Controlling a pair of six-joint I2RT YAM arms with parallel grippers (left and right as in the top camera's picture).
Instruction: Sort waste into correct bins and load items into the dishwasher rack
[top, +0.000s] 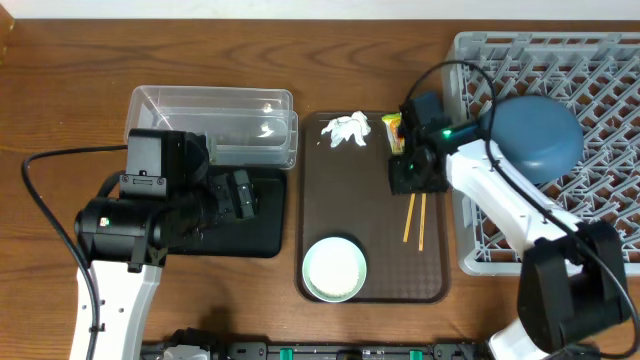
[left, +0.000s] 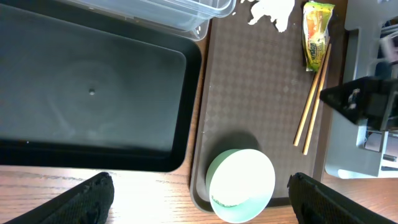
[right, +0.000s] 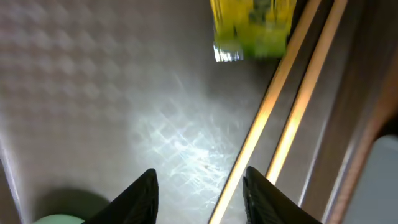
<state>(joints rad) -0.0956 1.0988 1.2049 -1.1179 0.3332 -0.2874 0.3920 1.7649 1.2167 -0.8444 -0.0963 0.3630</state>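
The wooden chopsticks (top: 414, 218) lie on the brown serving tray (top: 330, 190), also seen in the right wrist view (right: 292, 118) and the left wrist view (left: 313, 102). My right gripper (right: 199, 193) is open and empty, low over the tray beside the chopsticks, just below the yellow-green snack wrapper (right: 252, 25). The wrapper (top: 392, 130) and the crumpled white tissue (top: 346, 129) lie at the tray's far end. The white bowl with green rim (top: 334, 268) stands at its near end. My left gripper (left: 199, 199) is open and empty over the black tray (top: 262, 220). The dark-blue bowl (top: 537, 135) rests in the grey dishwasher rack (top: 600, 90).
The clear plastic tub (top: 215, 125) stands behind the black tray at the left. The rack's left wall (left: 348, 124) runs close beside the chopsticks. A black cable (top: 60, 160) loops over the table at the far left.
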